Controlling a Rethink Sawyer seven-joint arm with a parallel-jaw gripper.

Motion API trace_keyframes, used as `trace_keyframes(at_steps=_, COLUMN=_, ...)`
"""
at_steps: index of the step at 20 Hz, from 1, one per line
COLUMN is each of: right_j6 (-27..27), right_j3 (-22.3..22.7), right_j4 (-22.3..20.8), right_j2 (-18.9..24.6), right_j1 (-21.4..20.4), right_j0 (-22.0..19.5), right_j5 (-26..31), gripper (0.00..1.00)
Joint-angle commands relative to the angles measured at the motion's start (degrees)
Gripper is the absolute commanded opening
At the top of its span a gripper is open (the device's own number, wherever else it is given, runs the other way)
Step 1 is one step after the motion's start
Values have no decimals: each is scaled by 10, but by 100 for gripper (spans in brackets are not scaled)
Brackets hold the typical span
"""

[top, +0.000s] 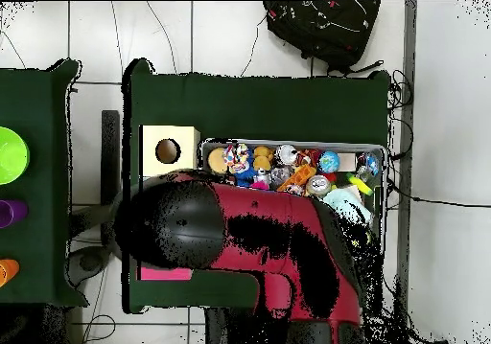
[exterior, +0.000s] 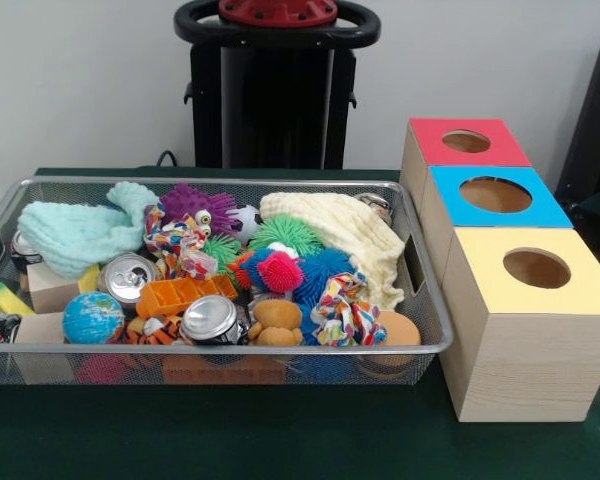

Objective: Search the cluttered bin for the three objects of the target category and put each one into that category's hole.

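The wire mesh bin [exterior: 230, 182] sits on the green table, full of clutter; the overhead view shows mainly its near half. One spotted cloth knot [exterior: 345, 310] lies at the bin's front right, beside a blue pom ball. A second cloth knot [exterior: 178, 240] lies left of centre, under a purple spiky ball. I cannot pick out a third. The yellow-topped box's hole [exterior: 536, 268] is the nearest one, right of the bin; it also shows in the overhead view [top: 168, 151]. The red and black arm [top: 249, 244] covers part of the bin from above. No gripper shows.
The blue-topped box [exterior: 495, 195] and the red-topped box [exterior: 466, 142] stand behind the yellow one. The bin also holds cans [exterior: 210, 320], a globe ball [exterior: 92, 318], pom balls [exterior: 280, 270], a mint cloth [exterior: 75, 235] and a cream cloth [exterior: 350, 230]. The pedestal [exterior: 270, 90] stands behind.
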Motion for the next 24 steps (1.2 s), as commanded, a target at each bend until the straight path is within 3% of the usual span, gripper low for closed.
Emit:
trace_keyframes(at_steps=1, right_j6=1, right_j3=44, right_j4=-10, right_j2=42, right_j1=44, right_j0=-24, right_j5=-11, gripper=100)
trace_keyframes(at_steps=6, right_j6=-15, right_j3=23, right_j4=-16, right_j2=52, right_j1=67, right_j0=-38, right_j5=-9, gripper=100)
trace_keyframes(at_steps=16, right_j6=-48, right_j3=-61, right_j4=-44, right_j2=76, right_j1=132, right_j0=-70, right_j5=30, gripper=100)
trace_keyframes(at_steps=24, right_j6=-29, right_j3=-186, right_j4=-81, right_j2=84, right_j1=186, right_j0=-52, right_j5=105, gripper=100)
